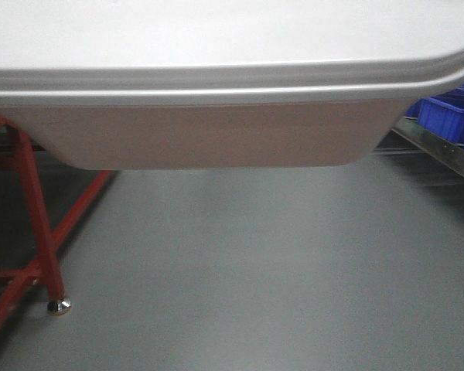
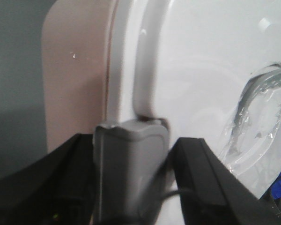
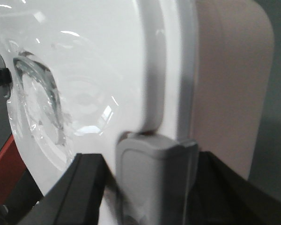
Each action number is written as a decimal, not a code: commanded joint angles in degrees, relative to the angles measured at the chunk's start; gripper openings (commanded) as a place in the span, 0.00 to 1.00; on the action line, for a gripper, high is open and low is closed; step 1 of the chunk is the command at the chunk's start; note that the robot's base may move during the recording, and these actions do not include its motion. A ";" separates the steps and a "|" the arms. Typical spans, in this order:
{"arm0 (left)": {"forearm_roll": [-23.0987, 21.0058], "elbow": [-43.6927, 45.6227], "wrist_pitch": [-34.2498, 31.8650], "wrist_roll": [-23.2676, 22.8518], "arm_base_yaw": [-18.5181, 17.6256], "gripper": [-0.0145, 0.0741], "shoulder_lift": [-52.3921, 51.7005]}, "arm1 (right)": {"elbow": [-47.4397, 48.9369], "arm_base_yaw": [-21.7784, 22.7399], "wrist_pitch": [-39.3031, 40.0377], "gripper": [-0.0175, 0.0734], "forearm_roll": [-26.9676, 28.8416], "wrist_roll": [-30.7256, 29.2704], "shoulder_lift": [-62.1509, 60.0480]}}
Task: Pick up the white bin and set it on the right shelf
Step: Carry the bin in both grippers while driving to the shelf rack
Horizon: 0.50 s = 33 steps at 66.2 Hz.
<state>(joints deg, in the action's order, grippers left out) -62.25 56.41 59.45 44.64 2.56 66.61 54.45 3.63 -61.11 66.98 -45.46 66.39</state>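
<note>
The white bin (image 1: 216, 131) fills the top of the front view, held off the grey floor, with its pinkish tub under a glossy white lid (image 1: 216, 31). In the left wrist view my left gripper (image 2: 133, 145) is shut on a grey latch (image 2: 131, 159) at one end of the bin (image 2: 75, 84). In the right wrist view my right gripper (image 3: 152, 161) clamps the matching grey latch (image 3: 154, 178) at the other end of the bin (image 3: 229, 84). The right shelf (image 1: 437, 148) shows as a steel rail at the right edge, behind and below the bin's corner.
Blue open bins (image 1: 448, 112) stand on the steel shelf. A red-framed table (image 1: 35, 209) with a metal foot (image 1: 59, 307) stands at the left. Grey floor (image 1: 255, 270) stretches between them. The lid's recessed clear handle (image 2: 262, 108) shows in both wrist views.
</note>
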 commanded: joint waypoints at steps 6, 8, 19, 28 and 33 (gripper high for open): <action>-8.84 1.56 3.30 0.32 -1.69 0.36 -1.26 | 2.13 -1.65 -11.46 0.54 13.63 -0.82 -2.00; -8.84 1.56 3.30 0.32 -1.69 0.36 -1.26 | 2.13 -1.65 -11.46 0.54 13.63 -0.82 -2.00; -8.84 1.56 3.30 0.32 -1.69 0.36 -1.26 | 2.13 -1.65 -11.46 0.54 13.63 -0.82 -2.00; -8.84 1.56 3.30 0.32 -1.69 0.36 -1.26 | 2.13 -1.65 -11.41 0.54 13.63 -0.82 -2.00; -8.84 1.56 3.30 0.32 -1.69 0.36 -1.26 | 2.13 -1.65 -11.41 0.54 13.63 -0.82 -2.00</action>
<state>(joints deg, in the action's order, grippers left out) -62.25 56.41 59.45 44.64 2.56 66.61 54.45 3.63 -61.11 66.98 -45.46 66.39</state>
